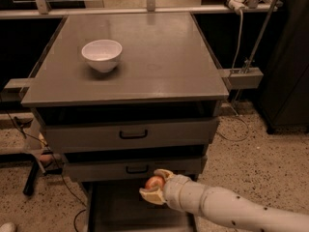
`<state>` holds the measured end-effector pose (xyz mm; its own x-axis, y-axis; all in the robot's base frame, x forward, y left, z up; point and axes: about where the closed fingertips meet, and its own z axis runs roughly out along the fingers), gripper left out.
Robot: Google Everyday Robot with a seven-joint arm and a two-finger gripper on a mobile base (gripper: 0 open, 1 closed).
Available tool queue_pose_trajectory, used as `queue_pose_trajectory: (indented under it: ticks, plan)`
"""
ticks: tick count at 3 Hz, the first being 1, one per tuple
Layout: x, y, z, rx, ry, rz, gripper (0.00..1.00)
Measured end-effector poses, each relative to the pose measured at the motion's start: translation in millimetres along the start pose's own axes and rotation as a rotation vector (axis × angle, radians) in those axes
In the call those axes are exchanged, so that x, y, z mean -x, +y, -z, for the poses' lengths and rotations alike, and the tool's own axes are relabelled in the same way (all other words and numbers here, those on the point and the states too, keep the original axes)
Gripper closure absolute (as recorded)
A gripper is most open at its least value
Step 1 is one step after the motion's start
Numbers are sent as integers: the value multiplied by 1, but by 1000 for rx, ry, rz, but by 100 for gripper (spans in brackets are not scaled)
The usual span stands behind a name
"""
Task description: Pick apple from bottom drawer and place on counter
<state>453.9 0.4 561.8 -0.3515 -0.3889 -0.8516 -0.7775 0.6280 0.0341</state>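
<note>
The small red-orange apple (154, 182) sits between the pale fingers of my gripper (155, 186), which is shut on it. The gripper hangs just above the open bottom drawer (111, 211), a dark shallow tray pulled out at the cabinet's foot, and just in front of the middle drawer's face. My white arm reaches in from the lower right. The counter (159, 62) is the broad grey top of the cabinet, well above the gripper.
A white bowl (102, 55) stands on the counter's left half. Two upper drawers with black handles (133, 134) are closed. A metal bracket (240, 77) and cables stand to the right; a dark cabinet (289, 57) fills the far right. Speckled floor surrounds the base.
</note>
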Motion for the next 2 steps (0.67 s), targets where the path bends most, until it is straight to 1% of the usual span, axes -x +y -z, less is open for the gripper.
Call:
queue_pose_trajectory:
  ticks: [1, 2]
  plan:
    - [31, -9, 16, -33, -13, 20, 100]
    - [71, -14, 27, -64, -13, 79, 100]
